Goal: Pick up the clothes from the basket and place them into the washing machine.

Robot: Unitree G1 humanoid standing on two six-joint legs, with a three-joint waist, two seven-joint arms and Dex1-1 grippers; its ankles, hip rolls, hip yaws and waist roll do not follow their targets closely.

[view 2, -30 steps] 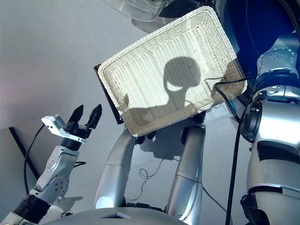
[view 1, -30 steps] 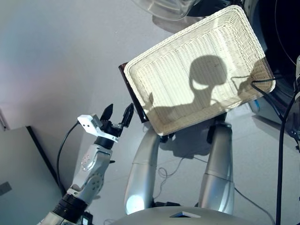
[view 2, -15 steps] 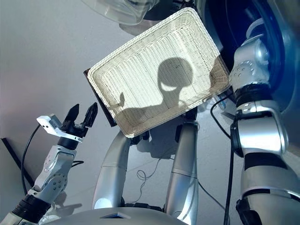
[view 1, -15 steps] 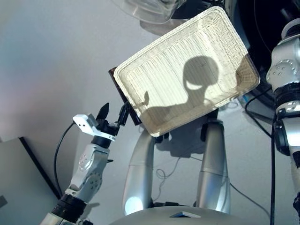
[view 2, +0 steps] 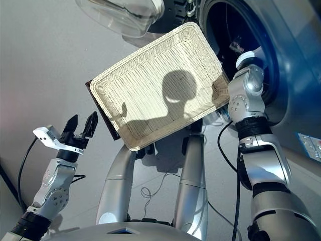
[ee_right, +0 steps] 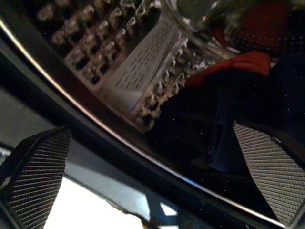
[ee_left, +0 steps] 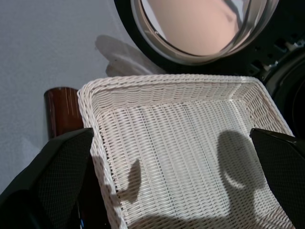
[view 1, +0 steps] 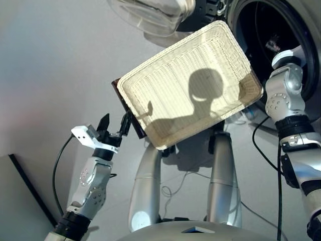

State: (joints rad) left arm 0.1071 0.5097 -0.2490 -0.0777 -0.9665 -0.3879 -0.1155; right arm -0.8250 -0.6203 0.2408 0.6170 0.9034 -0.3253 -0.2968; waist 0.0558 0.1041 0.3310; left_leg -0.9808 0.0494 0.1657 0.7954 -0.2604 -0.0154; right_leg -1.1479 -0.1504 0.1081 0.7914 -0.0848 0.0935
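The cream wicker basket [view 1: 170, 50] holds no cloth, only shadow. My left gripper [view 1: 115, 123] is open, just off the short side that carries the dark bar [ee_left: 59, 107]. My right arm [view 1: 283, 95] reaches into the washing machine's [view 2: 296, 75] round porthole, so its gripper is hidden in the eye views. In the right wrist view the right gripper [ee_right: 151, 129] is open inside the perforated drum [ee_right: 138, 62]. The clothes lie beyond it in the drum: a red piece [ee_right: 238, 62], a black one [ee_right: 190, 109] and a navy one [ee_right: 219, 138].
The machine's door, with its clear glass bowl [view 1: 150, 12], stands swung open above the basket's far side. A black cable [view 1: 273, 150] hangs along my right arm. Grey floor [view 1: 50, 60] lies to the left.
The camera has turned right, bringing the porthole into view. My right arm has stretched up and into the drum. The left gripper stays open by the basket.
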